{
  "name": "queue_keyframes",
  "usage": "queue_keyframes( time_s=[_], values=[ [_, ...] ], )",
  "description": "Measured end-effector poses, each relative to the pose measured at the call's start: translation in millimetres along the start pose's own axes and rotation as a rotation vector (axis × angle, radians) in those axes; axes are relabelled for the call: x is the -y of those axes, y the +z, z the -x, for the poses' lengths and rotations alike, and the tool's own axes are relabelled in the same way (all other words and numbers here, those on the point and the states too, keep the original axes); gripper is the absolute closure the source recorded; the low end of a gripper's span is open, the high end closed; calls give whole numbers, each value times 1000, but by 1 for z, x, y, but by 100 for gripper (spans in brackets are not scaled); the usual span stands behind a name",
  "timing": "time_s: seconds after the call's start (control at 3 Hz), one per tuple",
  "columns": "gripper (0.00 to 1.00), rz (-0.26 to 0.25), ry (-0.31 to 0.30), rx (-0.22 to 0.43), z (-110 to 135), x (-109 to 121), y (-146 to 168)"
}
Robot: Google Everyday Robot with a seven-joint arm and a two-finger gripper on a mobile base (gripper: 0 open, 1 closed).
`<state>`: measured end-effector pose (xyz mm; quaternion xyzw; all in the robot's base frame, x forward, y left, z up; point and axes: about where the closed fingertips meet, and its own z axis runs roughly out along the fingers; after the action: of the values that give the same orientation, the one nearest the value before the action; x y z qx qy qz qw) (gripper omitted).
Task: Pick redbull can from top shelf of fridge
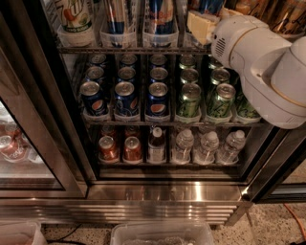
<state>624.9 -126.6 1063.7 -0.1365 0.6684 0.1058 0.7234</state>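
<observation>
The fridge (167,191) stands open in front of me. Its top shelf (124,49) is a wire rack carrying clear plastic trays. Two tall blue-and-silver redbull cans stand in trays there, one (161,14) in the middle and one (117,14) to its left. My white arm (267,67) reaches in from the right. The gripper (203,24) is at top-shelf height, just right of the middle redbull can, in front of another blue can (206,5) whose body is mostly hidden.
A white-and-green can (75,16) stands at the top left. The middle rack holds Pepsi cans (126,98) and green cans (190,99). Below are red cans (109,147) and water bottles (205,146). A glass door (28,143) is at the left. A plastic bin (162,234) sits on the floor.
</observation>
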Motion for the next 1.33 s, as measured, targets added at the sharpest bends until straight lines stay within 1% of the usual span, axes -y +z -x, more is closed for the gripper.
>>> queue_keyframes(
  time_s=[0.67,1.33],
  values=[
    [100,19,-40,52,24,-4,-2],
    [100,34,-67,87,40,-8,-7]
  ],
)
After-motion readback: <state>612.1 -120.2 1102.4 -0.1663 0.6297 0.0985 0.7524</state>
